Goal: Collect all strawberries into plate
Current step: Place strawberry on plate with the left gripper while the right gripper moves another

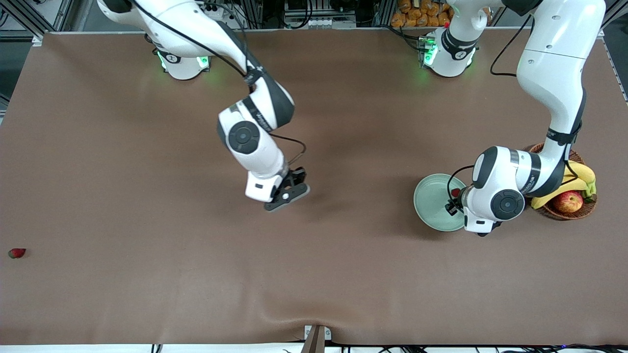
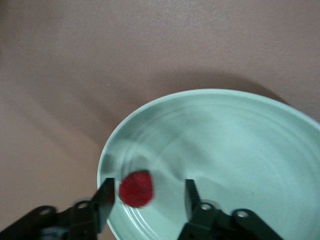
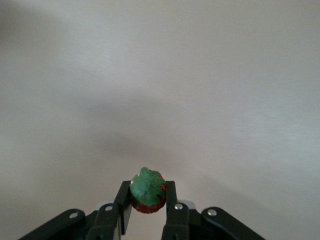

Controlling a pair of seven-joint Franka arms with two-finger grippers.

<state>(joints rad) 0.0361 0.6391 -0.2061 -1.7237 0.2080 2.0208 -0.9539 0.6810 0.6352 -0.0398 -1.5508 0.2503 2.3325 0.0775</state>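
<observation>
The left hand (image 2: 147, 197) stands open over the plate (image 2: 240, 150) to drop its strawberry (image 2: 136, 189); the right hand (image 3: 148, 207) pinches another berry (image 3: 147, 190) above the desk (image 1: 147, 274) for carrying.

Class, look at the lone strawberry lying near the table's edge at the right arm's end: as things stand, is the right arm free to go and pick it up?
Probably not yet. The right gripper is shut on a strawberry over bare table, so it must unload first. Nothing lies around the lone strawberry.

front: we look down facing the bases | wrists: we look close past fingers | shared: plate (image 1: 431, 202)
</observation>
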